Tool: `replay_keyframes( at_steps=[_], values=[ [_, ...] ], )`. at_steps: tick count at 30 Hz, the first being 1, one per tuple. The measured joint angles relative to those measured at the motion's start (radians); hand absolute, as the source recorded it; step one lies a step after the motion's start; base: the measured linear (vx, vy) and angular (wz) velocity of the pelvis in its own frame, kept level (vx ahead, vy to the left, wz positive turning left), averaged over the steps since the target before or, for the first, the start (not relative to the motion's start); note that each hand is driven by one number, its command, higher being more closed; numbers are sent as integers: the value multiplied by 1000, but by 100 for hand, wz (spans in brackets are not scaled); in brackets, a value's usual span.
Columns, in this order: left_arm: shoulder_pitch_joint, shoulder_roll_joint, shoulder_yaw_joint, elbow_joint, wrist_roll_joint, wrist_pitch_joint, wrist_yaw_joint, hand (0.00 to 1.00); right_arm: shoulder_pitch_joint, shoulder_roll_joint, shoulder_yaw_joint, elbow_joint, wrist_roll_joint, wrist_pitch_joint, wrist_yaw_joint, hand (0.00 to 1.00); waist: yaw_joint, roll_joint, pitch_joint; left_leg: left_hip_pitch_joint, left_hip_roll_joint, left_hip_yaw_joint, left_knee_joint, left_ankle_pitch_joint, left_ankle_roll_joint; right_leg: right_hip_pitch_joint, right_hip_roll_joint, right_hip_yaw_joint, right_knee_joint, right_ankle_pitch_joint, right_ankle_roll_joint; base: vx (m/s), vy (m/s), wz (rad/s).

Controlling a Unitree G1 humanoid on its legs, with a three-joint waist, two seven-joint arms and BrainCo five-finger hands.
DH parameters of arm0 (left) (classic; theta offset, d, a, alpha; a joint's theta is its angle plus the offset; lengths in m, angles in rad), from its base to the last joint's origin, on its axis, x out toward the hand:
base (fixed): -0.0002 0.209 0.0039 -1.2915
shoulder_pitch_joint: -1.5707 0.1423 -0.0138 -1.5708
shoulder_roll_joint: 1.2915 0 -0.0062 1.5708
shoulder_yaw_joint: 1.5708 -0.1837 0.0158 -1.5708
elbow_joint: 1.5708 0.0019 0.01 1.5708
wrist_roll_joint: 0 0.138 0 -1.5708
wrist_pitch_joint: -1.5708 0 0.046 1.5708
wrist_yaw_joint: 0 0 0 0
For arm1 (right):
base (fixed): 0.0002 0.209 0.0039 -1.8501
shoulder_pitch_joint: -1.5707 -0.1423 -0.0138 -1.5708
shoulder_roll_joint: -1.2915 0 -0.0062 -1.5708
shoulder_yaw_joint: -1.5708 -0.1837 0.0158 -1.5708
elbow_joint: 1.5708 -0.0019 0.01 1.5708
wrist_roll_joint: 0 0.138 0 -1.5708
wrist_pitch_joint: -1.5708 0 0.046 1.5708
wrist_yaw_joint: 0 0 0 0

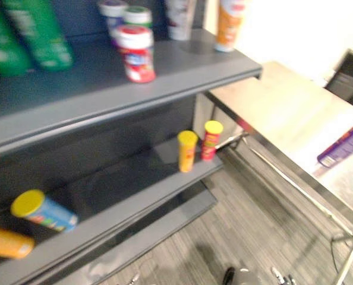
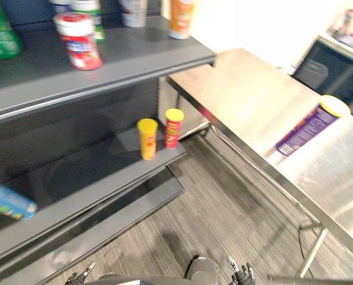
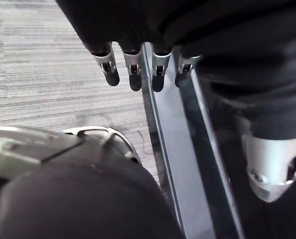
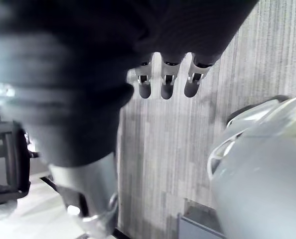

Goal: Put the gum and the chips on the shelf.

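Three yellow-lidded cans [image 1: 187, 150] stand on the lower shelf [image 1: 123, 184], the purple chips can [image 2: 310, 126] stands on the worktop [image 2: 248, 89], lid end visible in the right eye view, and my left hand [image 3: 133, 74] and right hand [image 4: 168, 84] hang open.

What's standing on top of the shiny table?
A purple chips can with a yellow lid stands upright on the table. The bit of table under the can is covered.

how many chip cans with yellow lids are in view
4. An orange can and a red can stand at the lower shelf's right end; a blue can stands toward its left; a purple can stands on the table. A fifth can at the left edge hides its lid.
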Motion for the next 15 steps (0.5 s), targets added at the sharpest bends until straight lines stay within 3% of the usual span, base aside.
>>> replay_keyframes(
  at_steps=[1, 2, 3, 4, 5, 6, 8, 10, 15],
  values=[
    [-4, 3, 0, 0, 1, 3, -1, 0, -14, -1, 15, 1, 0, -7, 8, 0, 0, -5, 5, -23, 0, -2, 32, 12, 27, -1, 4, 3, -40, 37, -15, -32, -73, -136],
    [-8, -3, 0, 3, 1, 4, 1, 0, -49, -24, 28, 10, 1, -13, 14, 0, 13, 11, 5, -37, -60, -32, -105, 46, 45, 17, 38, 44, -180, 126, -18, -82, -29, -119],
    [-7, -25, -6, -2, 1, 1, 2, 0, -66, -37, 25, 2, 2, -19, 18, 0, 7, 42, 8, -18, -62, 1, -178, 89, 17, -1, 19, 0, -44, 30, -25, -31, 0, -95],
    [-13, -22, -7, -4, 1, 1, 5, 0, -68, -34, 26, 3, 3, -19, 19, 0, 0, 37, 9, -15, -70, 12, -185, 88, 17, -9, -15, -12, 37, -28, -19, 53, -25, -49],
    [-19, -7, -23, -6, 2, 2, 12, 0, -69, -19, 31, 4, 3, -17, 27, 0, -1, 19, 6, -13, -74, 37, -178, 88, 16, 12, -63, -36, 79, -43, -1, 89, -101, -43],
    [-19, 1, -20, -10, 2, 3, 12, 0, -79, -6, 43, 1, 3, -17, 35, 0, 14, 5, 7, -6, -63, 74, -170, 96, 3, 24, -43, -48, 41, -36, 28, 26, -120, -73],
    [-9, -4, -22, -12, 2, 3, 18, 0, -85, -10, 66, -6, 2, -20, 47, 0, 25, 6, 7, 20, -48, 118, -184, 105, -11, 42, -9, -70, -18, -31, 33, -14, -126, -79],
    [-4, -6, -24, -9, 2, 9, 22, 0, -93, -15, 86, -3, 0, -14, 53, 0, 22, 9, 6, 50, -37, 167, -208, 126, -45, 58, 31, -100, -83, -32, 34, -29, -166, -71],
    [-6, -5, -56, -8, 1, 12, 23, 0, -79, -46, 97, -1, -7, 17, 19, 0, 2, 13, 6, 43, -42, 173, -231, 144, -74, 60, 52, -121, -138, -72, 52, -143, -156, -17]
  ],
)
